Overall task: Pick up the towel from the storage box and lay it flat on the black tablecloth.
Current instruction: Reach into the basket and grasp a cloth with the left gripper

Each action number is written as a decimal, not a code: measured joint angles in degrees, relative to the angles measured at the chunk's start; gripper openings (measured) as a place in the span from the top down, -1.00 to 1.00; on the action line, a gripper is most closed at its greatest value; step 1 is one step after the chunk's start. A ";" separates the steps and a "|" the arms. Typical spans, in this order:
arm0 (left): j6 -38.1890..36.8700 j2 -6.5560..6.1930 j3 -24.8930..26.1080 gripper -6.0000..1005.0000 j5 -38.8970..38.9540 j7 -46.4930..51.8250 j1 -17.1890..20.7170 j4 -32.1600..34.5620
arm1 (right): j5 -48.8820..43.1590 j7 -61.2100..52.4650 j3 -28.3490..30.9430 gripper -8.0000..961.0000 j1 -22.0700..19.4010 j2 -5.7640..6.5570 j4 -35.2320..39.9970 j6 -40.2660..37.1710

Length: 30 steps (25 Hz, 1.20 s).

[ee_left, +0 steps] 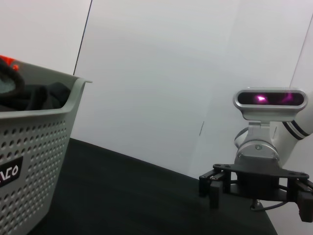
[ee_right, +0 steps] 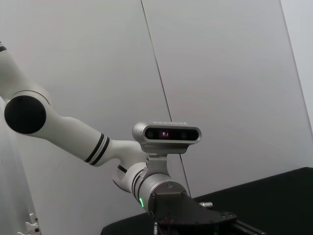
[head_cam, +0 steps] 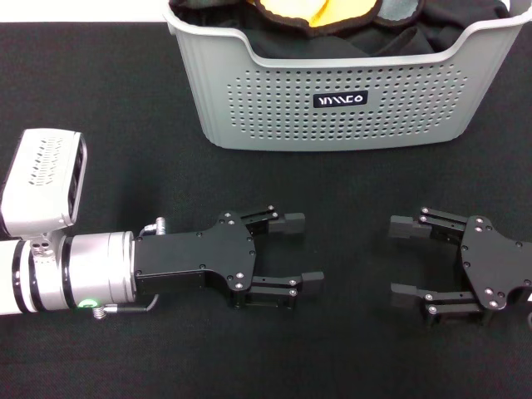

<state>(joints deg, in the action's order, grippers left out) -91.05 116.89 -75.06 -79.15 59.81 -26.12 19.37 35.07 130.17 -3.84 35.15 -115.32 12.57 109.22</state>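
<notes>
The light grey storage box (head_cam: 349,125) stands at the back middle of the black tablecloth (head_cam: 108,125). Inside it the towel (head_cam: 320,12) shows a yellow-orange fold and a grey-green part among dark cloth. My left gripper (head_cam: 301,249) is held open above the tablecloth in front of the box, fingers pointing right. My right gripper (head_cam: 403,259) is held open opposite it, fingers pointing left, with a gap between the two. The left wrist view shows the storage box (ee_left: 29,166) corner and the right gripper (ee_left: 259,188) farther off.
A white wall rises behind the table in both wrist views. The right wrist view shows the left arm (ee_right: 73,137) and its wrist camera (ee_right: 167,133). Bare tablecloth lies left of the box and along the front edge.
</notes>
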 joint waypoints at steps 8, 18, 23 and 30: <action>0.00 0.10 3.69 -0.76 0.58 -0.92 0.52 0.28 | 0.54 0.00 -0.02 -0.78 -0.88 -0.08 0.00 -0.03; -1.10 2.94 19.60 -0.75 8.42 -10.07 3.47 0.50 | 1.18 1.40 -0.08 -0.78 -2.25 -0.09 0.00 -0.36; -4.32 3.04 19.90 -0.75 14.80 -14.42 3.03 1.51 | 1.32 1.46 -0.15 -0.78 -2.28 -0.17 0.00 -0.58; -4.31 3.40 17.38 -0.75 18.01 -20.35 1.55 5.41 | 1.32 1.49 -0.06 -0.78 -2.04 -0.36 -0.24 -1.83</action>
<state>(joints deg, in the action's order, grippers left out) -95.36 120.29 -57.67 -61.14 39.46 -24.57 24.78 36.40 131.66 -3.90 33.11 -115.68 12.33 107.39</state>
